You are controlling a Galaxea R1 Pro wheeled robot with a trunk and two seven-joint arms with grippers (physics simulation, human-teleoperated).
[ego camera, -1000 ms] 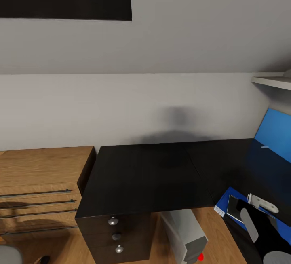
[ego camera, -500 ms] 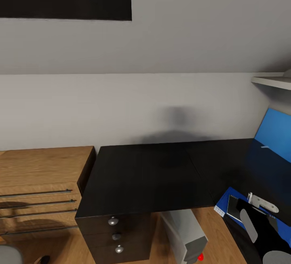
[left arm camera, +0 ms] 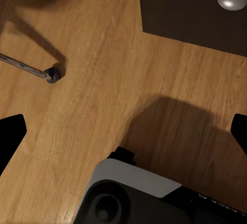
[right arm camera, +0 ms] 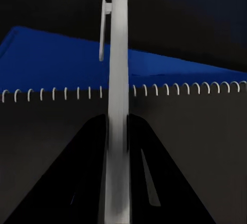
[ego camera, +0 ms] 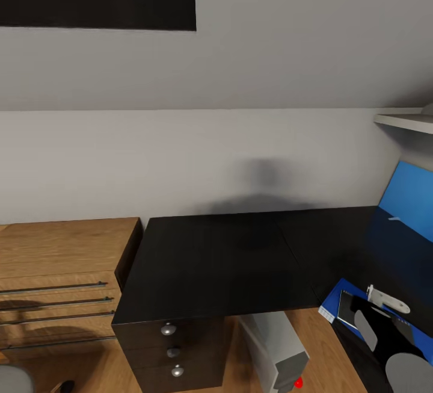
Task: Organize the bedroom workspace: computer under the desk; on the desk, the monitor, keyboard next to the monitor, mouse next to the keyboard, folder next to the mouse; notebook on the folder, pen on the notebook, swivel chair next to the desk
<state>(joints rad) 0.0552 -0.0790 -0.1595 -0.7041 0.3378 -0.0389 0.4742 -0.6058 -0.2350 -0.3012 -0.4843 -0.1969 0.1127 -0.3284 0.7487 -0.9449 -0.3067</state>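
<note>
Currently, the right end effector is seen closed on the thin white stick-like pen, its two black fingers pressed against the pen's sides in the right wrist view. Beneath the pen lies the thin dark grey notebook with a pale wire spiral along one edge, and past that edge the flat bright blue folder is visible under it. In the head view the same stack is found at the near right of the long glossy black bench: the folder rests on the bench top with a corner at the bench's near edge, the notebook lies on the folder, and the pen is held just above them by the right end effector (whether the pen touches the notebook cannot be told).

The boxy light-grey computer tower with a small red button stands on the wooden floor under the bench, to the right of the bench's dark drawer unit with round silver knobs. A light wooden chest of drawers stands to the left of the bench, touching or nearly touching it. A blue back panel rises at the far right.

In the left wrist view the left end effector is seen wide open and holding nothing, its black fingertips at the picture's opposite edges over the wooden floor, where a metal chair leg with a black caster is seen.
</note>
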